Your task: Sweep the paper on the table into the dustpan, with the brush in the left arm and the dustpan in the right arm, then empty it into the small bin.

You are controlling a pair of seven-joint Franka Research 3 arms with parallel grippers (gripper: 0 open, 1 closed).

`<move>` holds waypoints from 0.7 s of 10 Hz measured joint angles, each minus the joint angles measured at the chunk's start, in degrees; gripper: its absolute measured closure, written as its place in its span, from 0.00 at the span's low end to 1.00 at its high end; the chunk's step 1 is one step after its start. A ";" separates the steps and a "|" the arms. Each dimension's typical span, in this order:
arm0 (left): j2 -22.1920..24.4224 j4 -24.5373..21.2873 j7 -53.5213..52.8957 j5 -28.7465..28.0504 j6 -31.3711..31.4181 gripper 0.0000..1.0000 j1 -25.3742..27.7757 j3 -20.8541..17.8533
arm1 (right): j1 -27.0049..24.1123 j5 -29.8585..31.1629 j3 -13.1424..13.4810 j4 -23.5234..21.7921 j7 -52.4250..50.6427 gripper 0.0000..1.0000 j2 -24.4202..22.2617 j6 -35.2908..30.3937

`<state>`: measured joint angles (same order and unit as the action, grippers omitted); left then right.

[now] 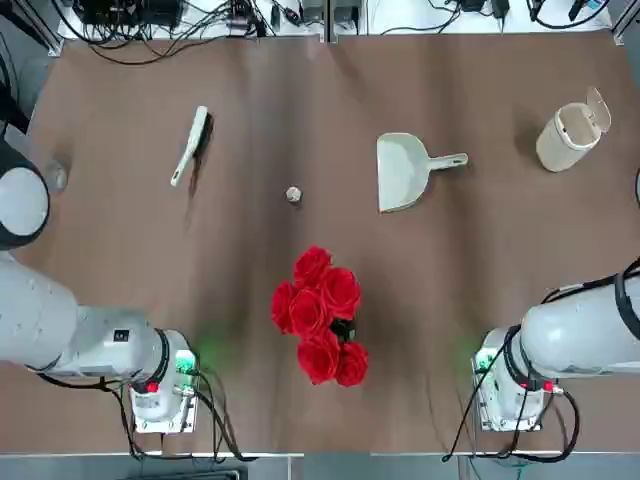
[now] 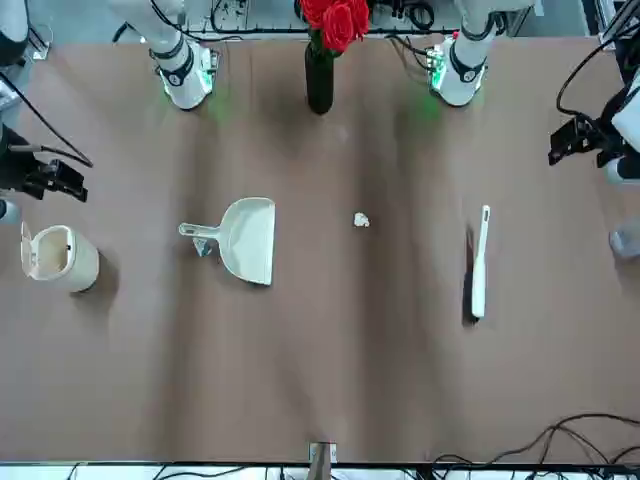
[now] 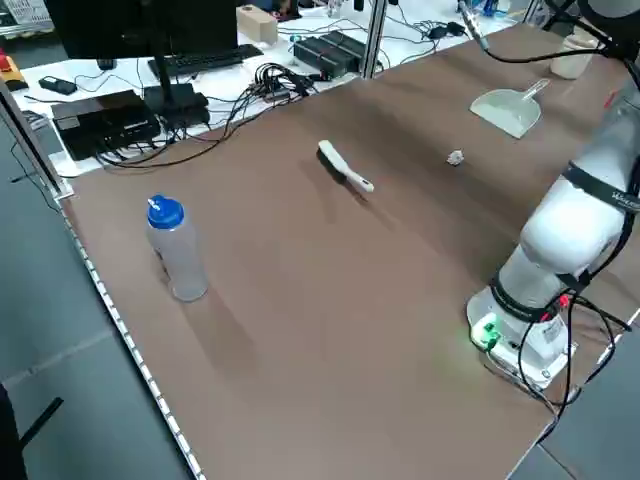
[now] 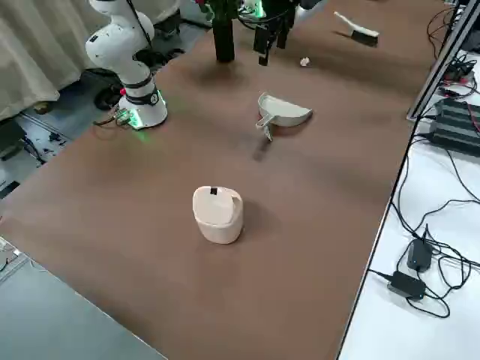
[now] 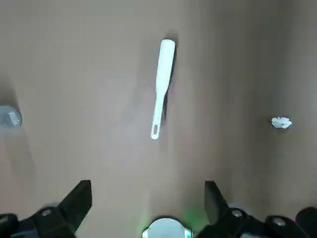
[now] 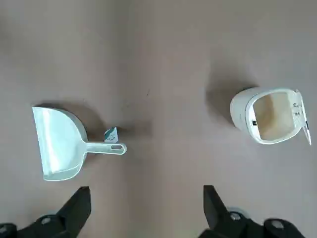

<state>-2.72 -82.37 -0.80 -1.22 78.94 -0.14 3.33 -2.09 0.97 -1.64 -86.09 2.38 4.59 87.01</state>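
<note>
Hovers over table (image 1: 250, 420) w/ both claws wide.
Has L gripper (image 5: 148, 198) nr brush (image 5: 163, 84), R gripper (image 6: 147, 201) nr dustpan (image 6: 59, 144) & open bin (image 6: 242, 109); shows paper (image 1: 294, 195) btwn brush & dustpan.

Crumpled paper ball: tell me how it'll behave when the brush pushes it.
The paper ball will probably move at a light push, being tiny beside the dustpan. Its uneven, lumpy outline suggests it may tumble erratically rather than roll straight. Being crumpled, it would likely give a little, not break.
</note>
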 joint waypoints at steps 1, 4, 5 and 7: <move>0.00 0.00 0.00 0.00 0.23 0.00 0.00 0.00 | 0.00 0.00 0.00 0.01 0.00 0.00 0.00 0.00; -0.15 -0.50 0.00 0.00 1.81 0.00 0.65 -0.10 | 0.03 0.00 -0.01 0.01 0.00 0.00 0.05 0.00; -0.44 -1.26 0.00 0.00 2.36 0.00 1.46 -0.12 | 0.12 0.00 -0.04 0.02 -0.01 0.00 0.17 0.01; -0.88 -5.05 -0.02 0.01 5.17 0.00 2.73 -0.22 | 0.55 0.00 -0.23 0.01 -0.30 0.00 0.55 0.02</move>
<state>-3.60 -87.42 -0.82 -1.21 84.11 2.59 3.10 -1.54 0.97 -1.87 -86.07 2.09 5.14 87.03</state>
